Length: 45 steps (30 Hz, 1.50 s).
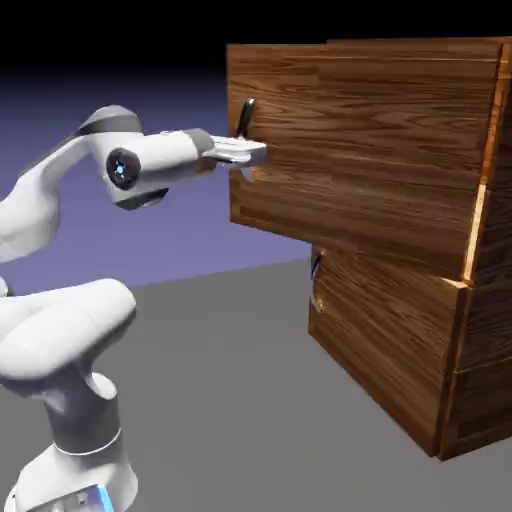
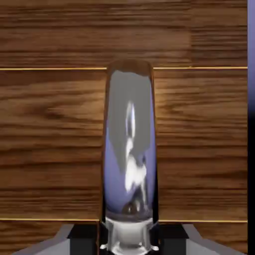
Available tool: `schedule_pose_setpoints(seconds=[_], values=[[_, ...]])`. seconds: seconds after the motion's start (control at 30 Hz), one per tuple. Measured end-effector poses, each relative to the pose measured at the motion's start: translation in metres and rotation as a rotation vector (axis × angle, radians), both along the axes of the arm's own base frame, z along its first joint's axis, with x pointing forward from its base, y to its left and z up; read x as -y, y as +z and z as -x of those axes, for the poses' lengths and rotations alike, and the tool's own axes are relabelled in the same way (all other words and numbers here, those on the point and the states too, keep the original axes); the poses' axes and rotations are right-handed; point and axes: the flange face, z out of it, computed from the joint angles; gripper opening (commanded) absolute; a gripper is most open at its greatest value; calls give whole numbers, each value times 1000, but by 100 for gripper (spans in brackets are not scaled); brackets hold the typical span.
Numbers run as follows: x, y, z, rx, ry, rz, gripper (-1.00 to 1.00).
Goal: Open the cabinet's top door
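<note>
Gripper point(image 2: 128, 240) pinching the handle point(image 2: 129, 149) bottom middle, decent spot imo, probably slick metal, stiff wooden door point(image 1: 360, 140) should swing easy.

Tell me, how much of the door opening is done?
Done: the fingers are closed on the top door's handle. In hand: the top door looks partly swung out, jutting past the lower door. Left: probably pulling it wider.
</note>
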Motion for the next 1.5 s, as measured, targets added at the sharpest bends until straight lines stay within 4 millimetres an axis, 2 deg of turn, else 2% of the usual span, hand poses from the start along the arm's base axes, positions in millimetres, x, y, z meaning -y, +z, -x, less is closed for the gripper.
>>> schedule_pose_setpoints(seconds=[0.3, 0.53, 0.8, 1.17, 1.5], values=[[61, 0, 43, 0, 162, -1, -100], [98, 0, 62, 0, 251, -1, -100], [156, 0, 85, 0, 384, -1, -100], [242, 0, 104, 0, 575, -1, -100], [333, 0, 106, 0, 771, -1, -100]])
